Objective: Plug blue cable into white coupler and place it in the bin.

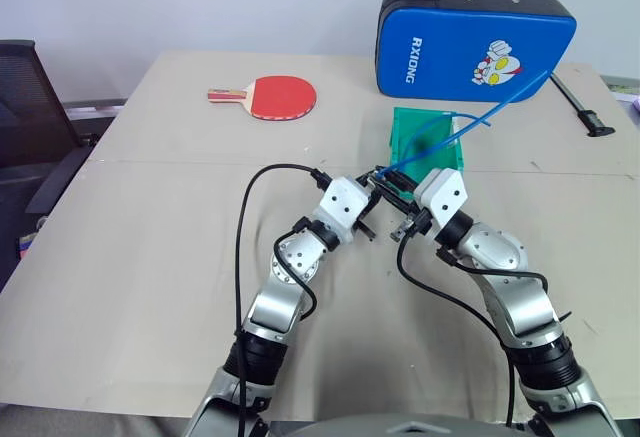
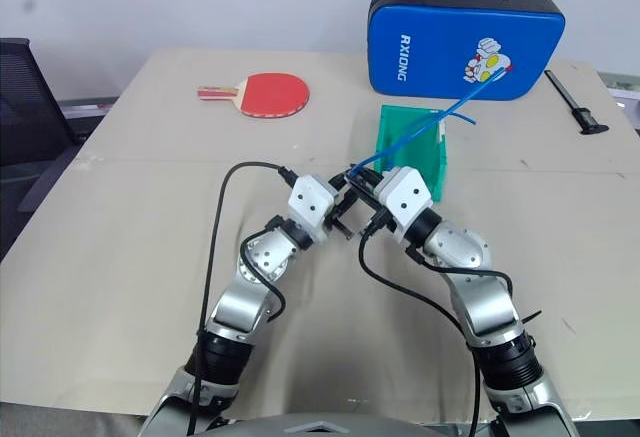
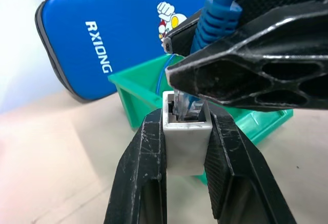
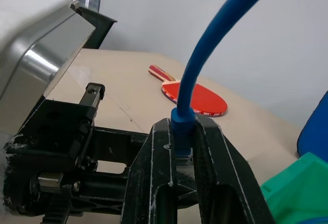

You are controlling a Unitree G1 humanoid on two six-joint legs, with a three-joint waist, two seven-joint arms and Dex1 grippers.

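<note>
My left gripper (image 3: 187, 120) is shut on the white coupler (image 3: 187, 144), with the socket facing away from the wrist. My right gripper (image 4: 183, 127) is shut on the blue cable (image 4: 205, 60) just behind its plug. In the left wrist view the clear plug (image 3: 185, 106) sits partly inside the coupler's socket, under the right gripper's black fingers (image 3: 246, 75). Both grippers meet above the table, just in front of the green bin (image 1: 400, 135). The blue cable (image 1: 470, 122) arches from them over the bin toward the far right.
A blue padded case (image 1: 440, 47) stands behind the bin. A red table-tennis paddle (image 1: 278, 95) lies at the far left of the table. A black tool (image 1: 588, 112) lies at the far right. A dark chair (image 1: 25, 107) stands off the table's left edge.
</note>
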